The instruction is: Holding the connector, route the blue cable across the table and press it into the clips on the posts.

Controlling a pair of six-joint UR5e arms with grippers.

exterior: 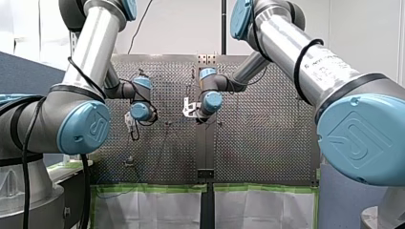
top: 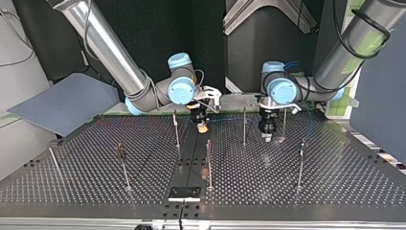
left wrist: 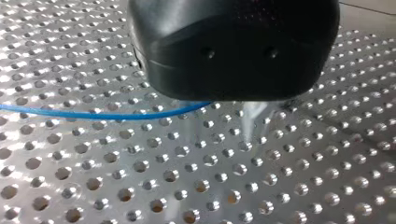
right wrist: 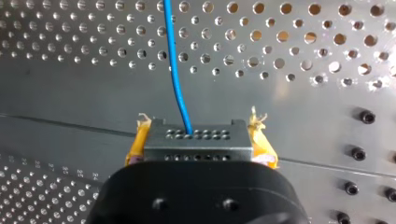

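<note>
My right gripper (right wrist: 198, 145) is shut on the grey connector (right wrist: 196, 139), with a yellow pad pressed to each side of it. The blue cable (right wrist: 175, 70) leaves the connector's face and runs ahead over the perforated table (right wrist: 289, 42). In the top view this gripper (top: 202, 125) hangs just above the table near the middle, between two thin posts (top: 176, 128) (top: 244, 125). My left gripper (top: 266, 135) points down at the table further to that view's right, beside another post (top: 284, 122). Under its black body the blue cable (left wrist: 93, 114) lies across the holes.
Several more thin clip posts stand on the table, such as one near the middle (top: 208, 163) and others towards either side (top: 123, 165) (top: 300, 163). A grey-blue panel (top: 62, 103) lies at the top view's left. A black plate (top: 184, 193) sits at the near edge.
</note>
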